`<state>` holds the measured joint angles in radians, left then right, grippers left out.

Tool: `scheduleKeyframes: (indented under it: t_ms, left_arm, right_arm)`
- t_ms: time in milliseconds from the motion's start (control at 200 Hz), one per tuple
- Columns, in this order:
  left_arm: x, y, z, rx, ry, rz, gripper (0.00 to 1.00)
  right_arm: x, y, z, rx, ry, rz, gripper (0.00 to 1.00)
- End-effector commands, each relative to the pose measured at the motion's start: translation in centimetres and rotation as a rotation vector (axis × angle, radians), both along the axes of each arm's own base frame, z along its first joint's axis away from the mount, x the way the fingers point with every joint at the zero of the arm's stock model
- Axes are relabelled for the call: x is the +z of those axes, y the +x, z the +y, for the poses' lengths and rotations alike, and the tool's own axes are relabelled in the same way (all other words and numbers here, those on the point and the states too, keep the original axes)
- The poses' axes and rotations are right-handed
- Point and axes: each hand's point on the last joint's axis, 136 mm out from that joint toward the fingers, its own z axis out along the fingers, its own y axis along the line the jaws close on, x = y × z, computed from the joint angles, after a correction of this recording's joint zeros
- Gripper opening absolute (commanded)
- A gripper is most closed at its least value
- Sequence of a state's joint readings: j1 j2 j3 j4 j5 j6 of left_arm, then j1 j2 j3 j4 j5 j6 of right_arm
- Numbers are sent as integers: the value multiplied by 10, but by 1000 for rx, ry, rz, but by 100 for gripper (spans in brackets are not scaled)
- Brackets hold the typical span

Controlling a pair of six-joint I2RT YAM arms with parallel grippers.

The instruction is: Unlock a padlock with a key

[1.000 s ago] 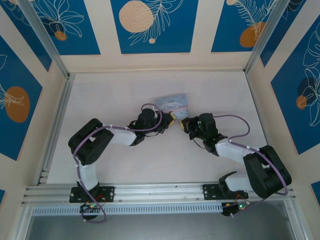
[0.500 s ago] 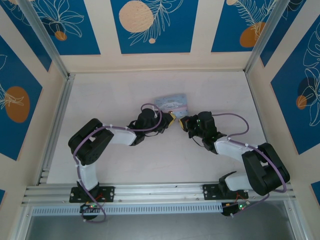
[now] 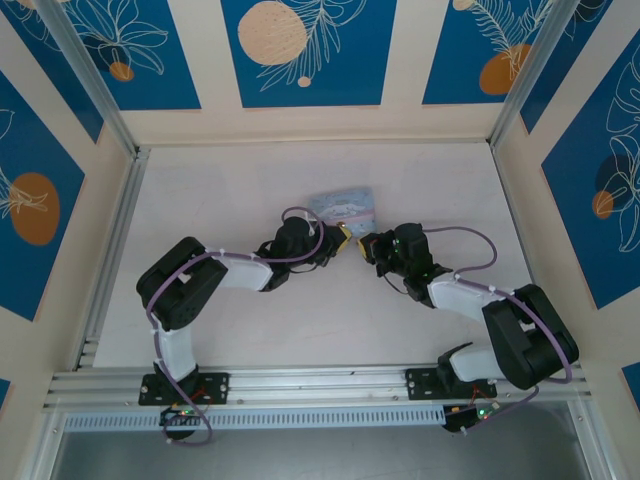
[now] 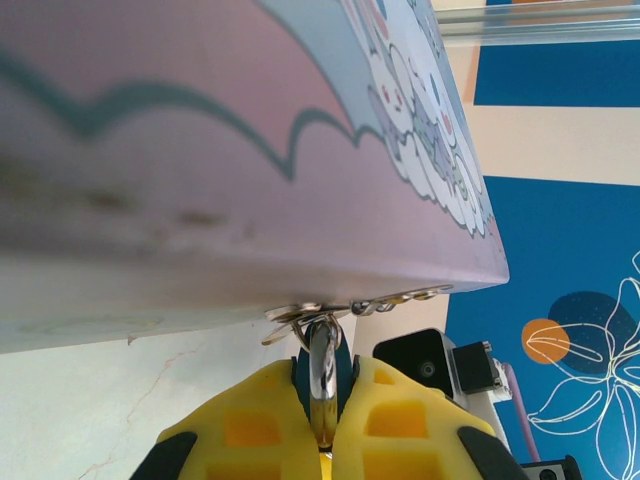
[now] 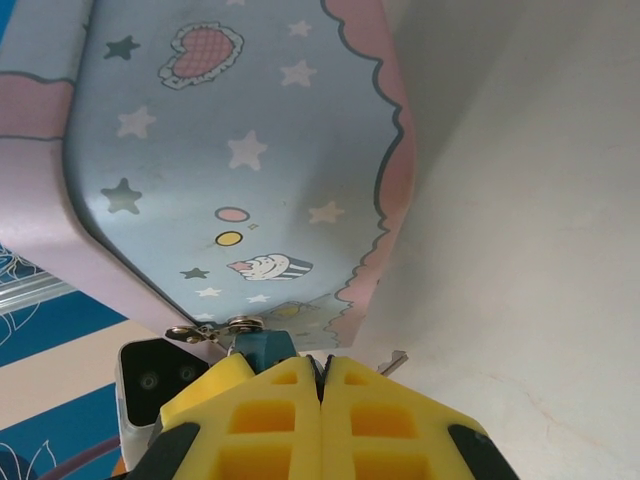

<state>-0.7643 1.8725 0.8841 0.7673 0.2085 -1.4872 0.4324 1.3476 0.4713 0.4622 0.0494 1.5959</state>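
Risk check. Your left hand [image 4: 324, 388] is clamped shut on the padlock [image 4: 322, 358], which hangs by its shackle from the hasp [image 4: 305, 312] on the near edge of the tin [image 4: 200, 180]. Any pull or twist from that arm therefore goes straight into the hasp, and you could drag or tip the tin across the counter [image 5: 520, 250] or bend the thin hasp tabs. Your right hand [image 5: 320, 378] is shut tight, fingertips pressed together just below the padlock. What is probably the key [image 5: 394, 358], a thin metal sliver, pokes out beside one finger, but you cannot confirm that it is the key or how it is turned. Judgement: the keyhole shows in neither wrist view. A blind approach may jam the key against the lock body, skid it off, or twist it out of the pinch. A key that small, once dropped on the counter, would be hard to pick up again. The two hands sit nearly touching, so the yellow fingertips may collide and knock the lock out of line. The left hand's hold on the padlock is at the fingertips alone, so the lock may rotate under insertion force. Appearance: the padlock is tiny, its dark bluish-grey body mostly buried between the yellow pads. Its bright, rounded metal shackle stands closed through the hasp ring. By the look of it, it is not yet unlocked.
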Motion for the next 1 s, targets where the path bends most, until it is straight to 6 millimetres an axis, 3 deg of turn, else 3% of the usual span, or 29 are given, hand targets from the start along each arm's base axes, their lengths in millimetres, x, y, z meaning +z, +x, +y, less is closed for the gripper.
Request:
scheduleKeyframes:
  t_ms: [0, 445, 635, 995]
  left_arm:
    - [42, 4, -6, 4, -79, -69, 0]
    - [40, 3, -5, 5, -76, -66, 0]
    - [38, 3, -4, 7, -71, -65, 0]
    - [40, 2, -5, 3, -74, -67, 0]
  right_arm:
    - [4, 6, 3, -1, -5, -23, 0]
    - [14, 7, 1, -4, -7, -50, 0]
    - [13, 2, -5, -12, -21, -47, 0]
    - [11, 5, 0, 2, -11, -39, 0]
